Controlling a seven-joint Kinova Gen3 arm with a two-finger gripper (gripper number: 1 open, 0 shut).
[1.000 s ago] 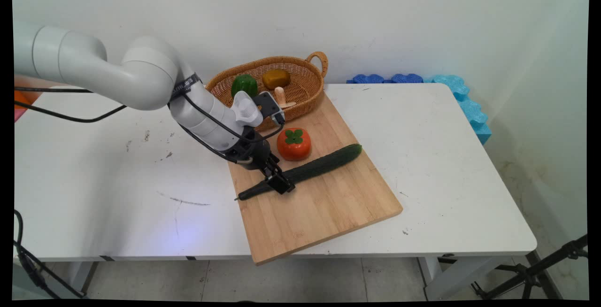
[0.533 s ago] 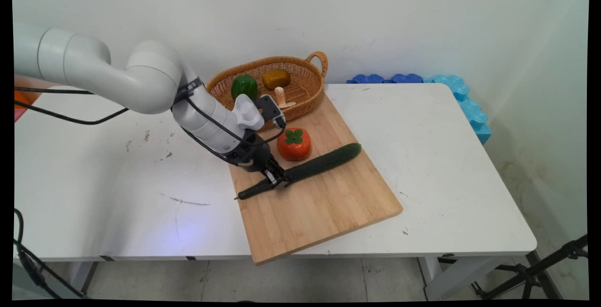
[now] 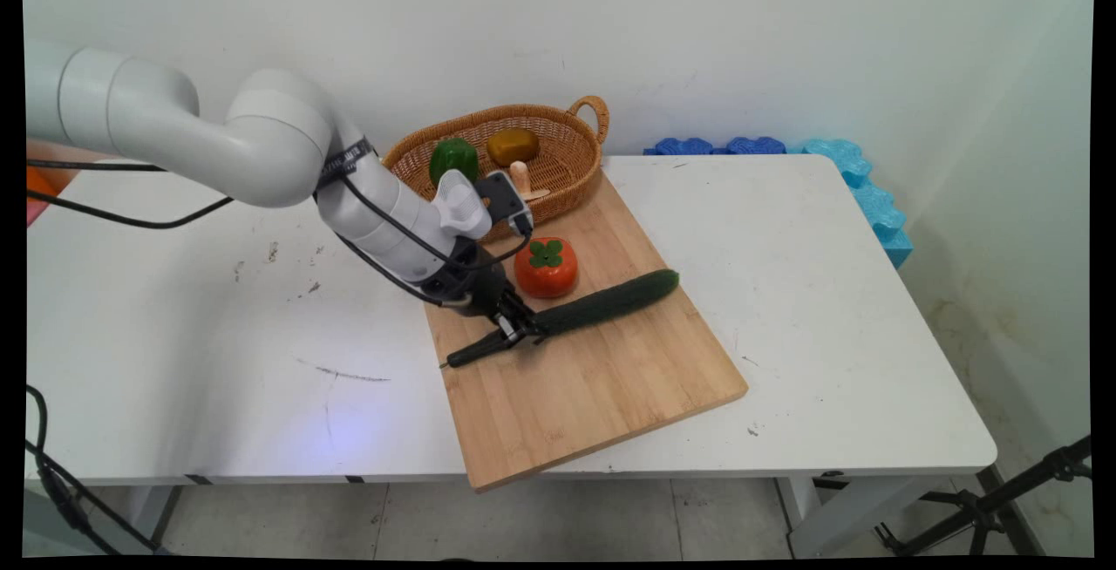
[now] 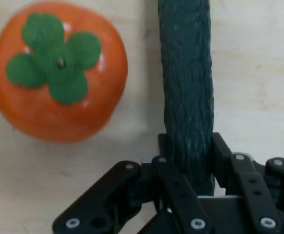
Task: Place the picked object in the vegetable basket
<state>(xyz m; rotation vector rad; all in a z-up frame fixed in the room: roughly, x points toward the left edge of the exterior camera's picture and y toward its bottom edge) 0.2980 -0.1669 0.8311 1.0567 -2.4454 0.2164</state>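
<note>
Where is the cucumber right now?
In the main view the cucumber lies slantwise on the board, just in front of the persimmon, with the gripper shut on its left part.

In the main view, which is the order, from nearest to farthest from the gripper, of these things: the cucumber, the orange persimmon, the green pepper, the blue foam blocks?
1. Cucumber: gripped by the gripper, on the wooden board.
2. Orange persimmon: just behind it, on the board.
3. Green pepper: farther back, in the wicker basket.
4. Blue foam blocks: far right, at the wall.

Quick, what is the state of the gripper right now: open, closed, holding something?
Gripper: closed on the cucumber, gripping it near its thin end, above the cutting board.
</note>
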